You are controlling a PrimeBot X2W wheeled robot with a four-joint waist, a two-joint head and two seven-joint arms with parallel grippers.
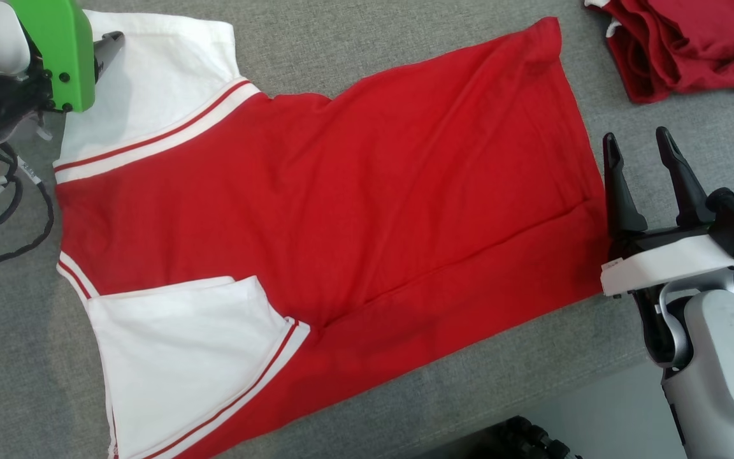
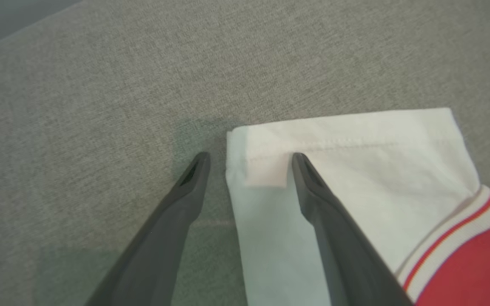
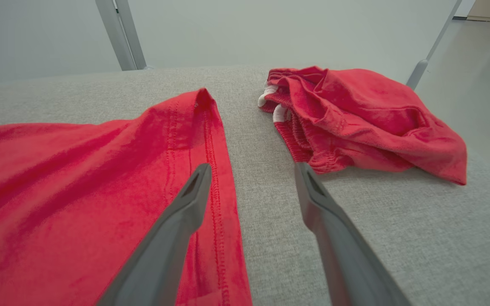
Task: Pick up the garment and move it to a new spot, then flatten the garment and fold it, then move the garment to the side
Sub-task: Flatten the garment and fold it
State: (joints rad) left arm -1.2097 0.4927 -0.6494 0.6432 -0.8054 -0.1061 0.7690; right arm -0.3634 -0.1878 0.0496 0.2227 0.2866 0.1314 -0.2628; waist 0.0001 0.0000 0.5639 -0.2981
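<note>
"Straddling the white sleeve [image 2: 355, 144] at far left, the left gripper [image 2: 250, 158] has its fingers well apart with nothing between them, correct?"

"Correct. One finger sits over the sleeve's corner and the other over the grey table [image 2: 79, 106]. Whether they touch the cloth, I cannot tell. The garment [image 1: 341, 210], red with white sleeves, lies spread across the middle of the table, with a long crease along its near side."

"And at the right?"

"The right gripper [image 1: 636, 135] stands just beside the hem, likewise wide open and empty. Past it, at the far corner, a second red garment [image 1: 685, 51] lies crumpled, well apart from the first."

"So the step in hand?"

"Folding, by the look of it, continuing with that sleeve now the near one is folded in. Done well, the left fingers close on the corner through both layers and lift only slightly. They then carry it inward over the red body, so the striped seam becomes the fold line. The right gripper would do well to pin the hem so the cloth does not drag."
</note>
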